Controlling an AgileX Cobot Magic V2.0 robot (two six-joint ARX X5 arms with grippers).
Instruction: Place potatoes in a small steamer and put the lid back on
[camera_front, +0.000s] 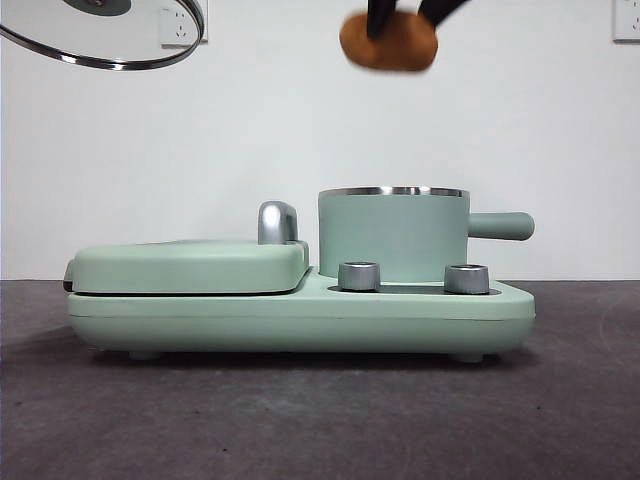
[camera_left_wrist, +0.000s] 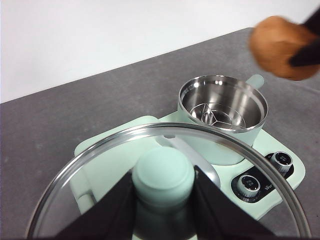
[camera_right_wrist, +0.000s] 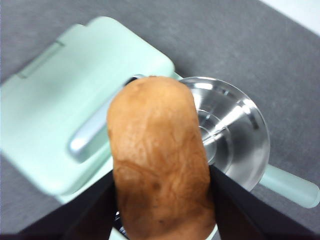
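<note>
The mint-green steamer pot (camera_front: 392, 233) stands open on the right of the appliance base, its steel inside empty in the left wrist view (camera_left_wrist: 222, 107) and the right wrist view (camera_right_wrist: 235, 135). My right gripper (camera_front: 400, 15) is shut on the orange-brown potato (camera_front: 388, 42) and holds it high above the pot; the potato fills the right wrist view (camera_right_wrist: 159, 160) and shows in the left wrist view (camera_left_wrist: 277, 46). My left gripper (camera_left_wrist: 163, 192) is shut on the mint knob (camera_left_wrist: 163, 175) of the glass lid (camera_front: 100, 35), held high at the upper left.
The flat mint-green grill cover (camera_front: 190, 265) with a chrome handle (camera_front: 277, 222) lies left of the pot on the same base (camera_front: 300, 318). Two steel dials (camera_front: 360, 276) (camera_front: 466, 278) sit in front of the pot. The pot's side handle (camera_front: 500, 226) sticks out to the right.
</note>
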